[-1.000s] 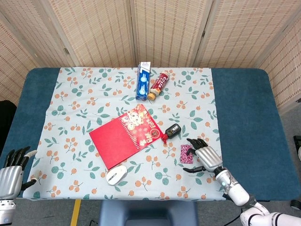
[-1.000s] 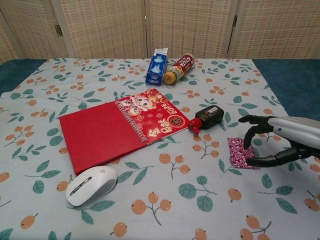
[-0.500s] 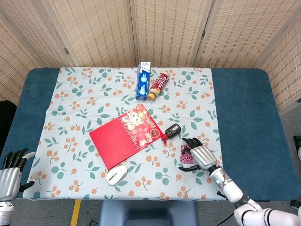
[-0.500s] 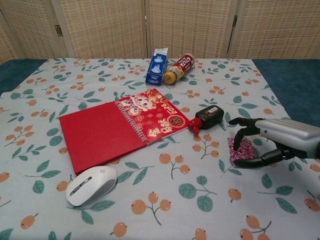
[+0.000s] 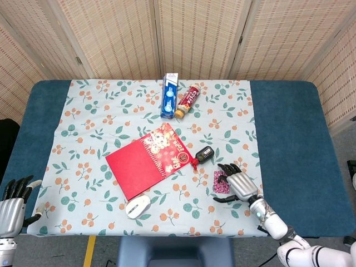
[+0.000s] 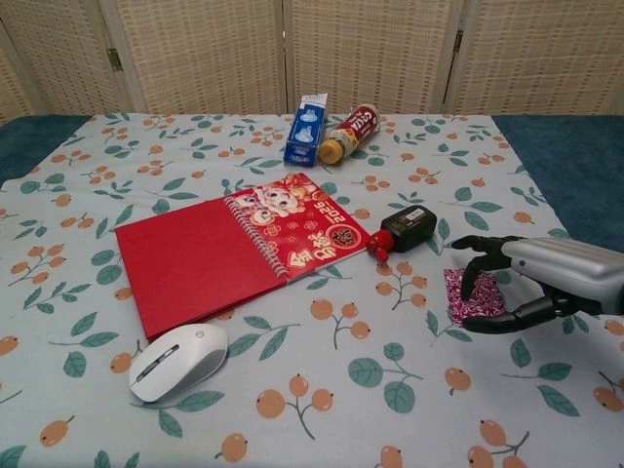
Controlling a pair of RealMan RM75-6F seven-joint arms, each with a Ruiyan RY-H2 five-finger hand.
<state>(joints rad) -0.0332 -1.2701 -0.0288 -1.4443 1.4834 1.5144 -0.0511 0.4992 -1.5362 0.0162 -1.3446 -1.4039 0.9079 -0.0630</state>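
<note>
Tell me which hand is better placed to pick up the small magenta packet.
Right. The right hand is down, fingers spread, at the magenta packet; the left hand is held up at the table's near left corner.

Small magenta patterned packet (image 6: 471, 295), flat on the floral cloth, just right of the black bottle

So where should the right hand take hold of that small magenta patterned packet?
Probably by its near and far edges, coming from above: the magenta packet lies flat on the tablecloth, so nothing stands up to wrap. The right hand is down at its right side, fingers spread.
</note>
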